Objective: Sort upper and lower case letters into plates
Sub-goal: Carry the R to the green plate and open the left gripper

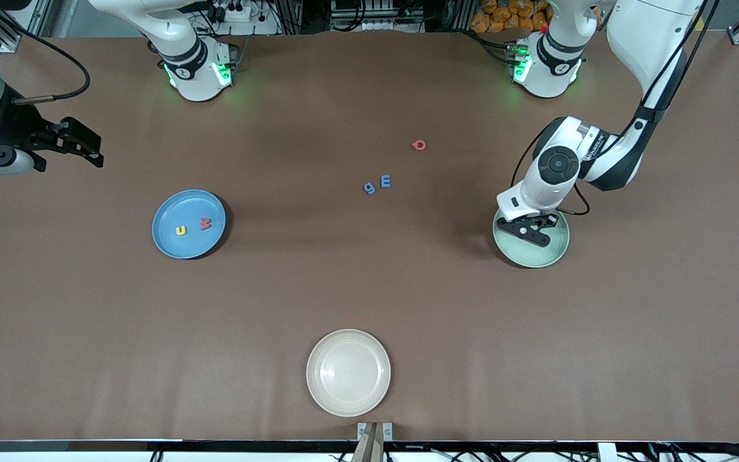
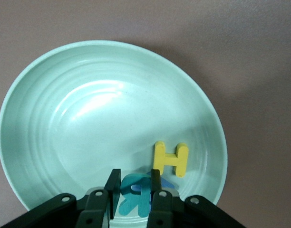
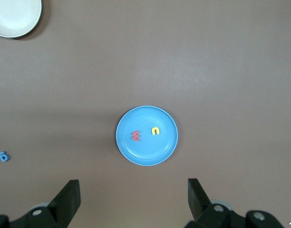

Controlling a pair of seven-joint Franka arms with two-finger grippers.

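My left gripper (image 1: pixel 533 232) is low over the pale mint green plate (image 1: pixel 546 256) at the left arm's end of the table. In the left wrist view, my left gripper (image 2: pixel 135 175) is shut on a teal letter R (image 2: pixel 136 195) just above the mint plate (image 2: pixel 64 118). A yellow H (image 2: pixel 170 159) and a partly hidden blue letter (image 2: pixel 167 183) lie in it. The bright blue plate (image 1: pixel 170 247) holds a yellow letter (image 1: pixel 181 230) and a red letter (image 1: pixel 204 223). My right gripper (image 1: pixel 84 144) is open, empty and high above the table (image 3: pixel 133 199).
A blue g (image 1: pixel 369 188), a blue E (image 1: pixel 385 182) and a red letter (image 1: pixel 419 145) lie loose on the brown table between the two plates. A cream-white plate (image 1: pixel 348 372) stands near the front edge.
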